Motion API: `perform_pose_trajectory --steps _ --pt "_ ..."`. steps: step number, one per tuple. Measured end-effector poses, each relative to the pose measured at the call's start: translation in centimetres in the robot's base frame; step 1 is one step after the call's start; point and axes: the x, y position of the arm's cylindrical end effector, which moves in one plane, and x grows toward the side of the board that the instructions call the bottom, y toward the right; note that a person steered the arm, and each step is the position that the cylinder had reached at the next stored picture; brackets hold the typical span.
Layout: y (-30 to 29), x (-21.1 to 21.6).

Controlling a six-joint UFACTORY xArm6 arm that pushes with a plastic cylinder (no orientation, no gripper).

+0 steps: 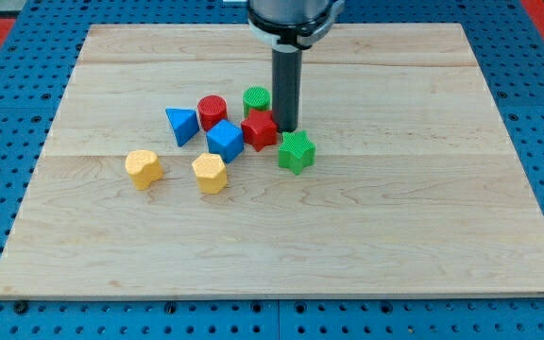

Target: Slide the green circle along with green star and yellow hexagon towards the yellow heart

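The green circle (256, 99) stands just left of my rod, near the board's middle. My tip (285, 128) rests on the board between the green circle and the green star (297, 152), right beside the red star (260, 129). The green star lies just below and right of the tip. The yellow hexagon (210, 173) lies lower left of the cluster. The yellow heart (144, 168) lies further to the view's left, apart from the hexagon.
A red cylinder (212, 111), a blue triangle (182, 126) and a blue cube (225, 141) crowd the cluster's left side on the wooden board (423, 217). Blue pegboard surrounds the board.
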Motion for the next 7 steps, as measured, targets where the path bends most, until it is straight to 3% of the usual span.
perform_pose_trajectory --steps 2,5,6,7 --pt "1.2 -0.2" --pt "-0.8 -9.4" --pt "-4.6 -8.7" --pt "-2.0 -7.7"
